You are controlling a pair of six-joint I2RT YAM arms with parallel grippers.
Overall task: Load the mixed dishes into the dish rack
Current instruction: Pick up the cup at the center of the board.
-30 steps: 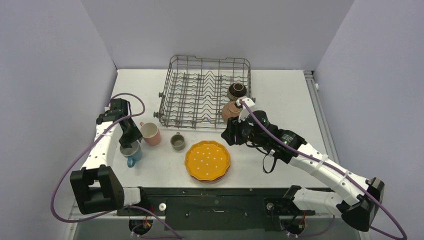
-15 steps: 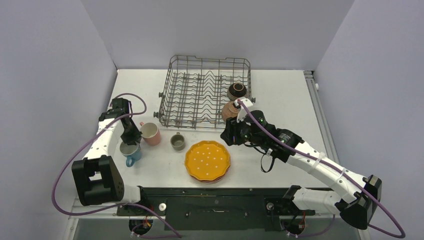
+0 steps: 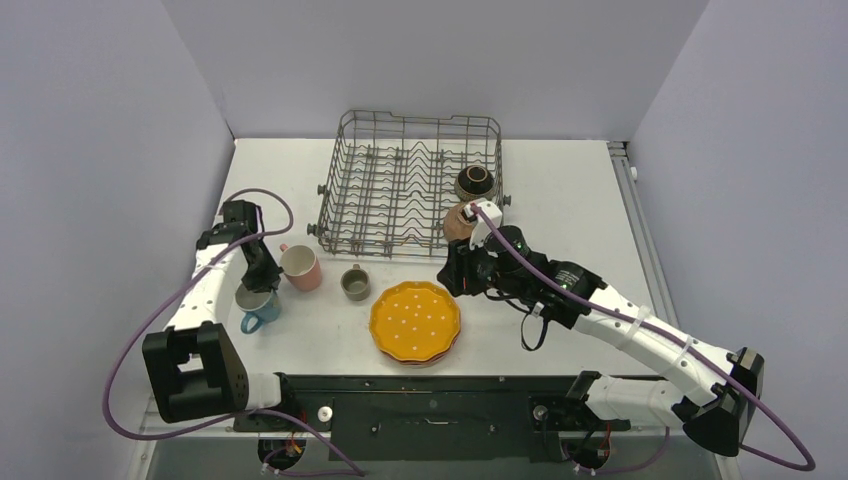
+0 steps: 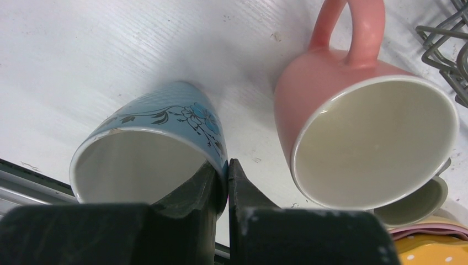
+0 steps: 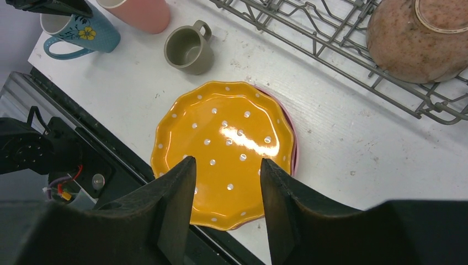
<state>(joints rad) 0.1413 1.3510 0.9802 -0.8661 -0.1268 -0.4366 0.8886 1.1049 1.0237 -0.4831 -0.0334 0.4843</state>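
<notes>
At the left of the worktop [image 3: 570, 190], the left gripper [image 4: 227, 168] was clenched on the rim of the blue flowered mug [image 4: 160, 124], one finger inside, evidently for lifting. Near centre, the right gripper [image 5: 227, 165] hung released over the scalloped plate [image 5: 221, 127]. The dish rack [image 3: 400, 185] stood far, with bowls [image 3: 458, 222] at its right end.

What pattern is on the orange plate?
Small white dots across the scalloped orange plate; clearest in the right wrist view.
</notes>
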